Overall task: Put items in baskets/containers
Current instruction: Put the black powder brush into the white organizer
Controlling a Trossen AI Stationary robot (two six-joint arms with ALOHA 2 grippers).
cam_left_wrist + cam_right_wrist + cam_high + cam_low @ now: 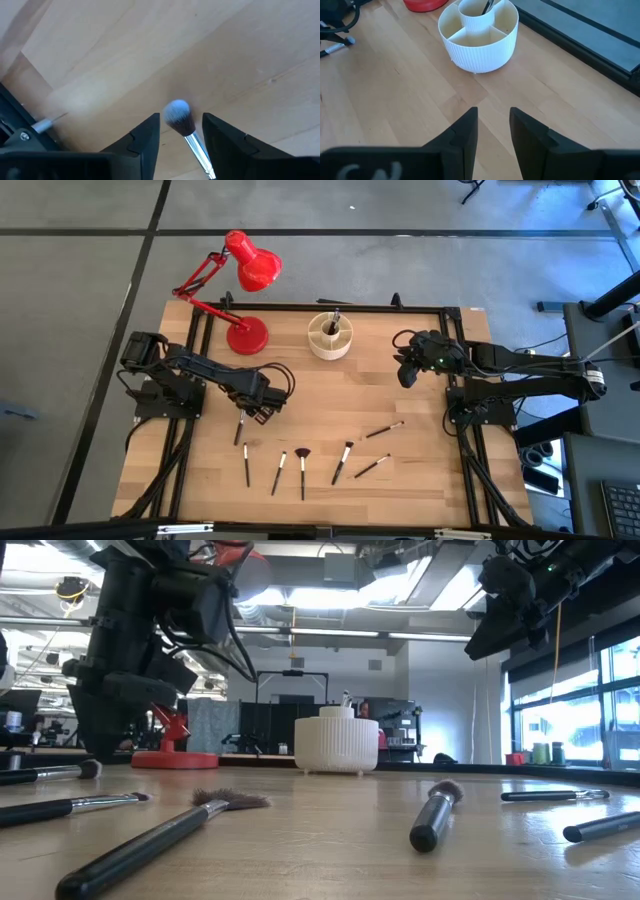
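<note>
You are picking up: a brush lies between your left fingers, open and empty. Next, close them.

My two arms are matte black, jointed, with black cables looped along them. My left tool has two wedge-shaped dark fingers; my right tool looks the same.
</note>
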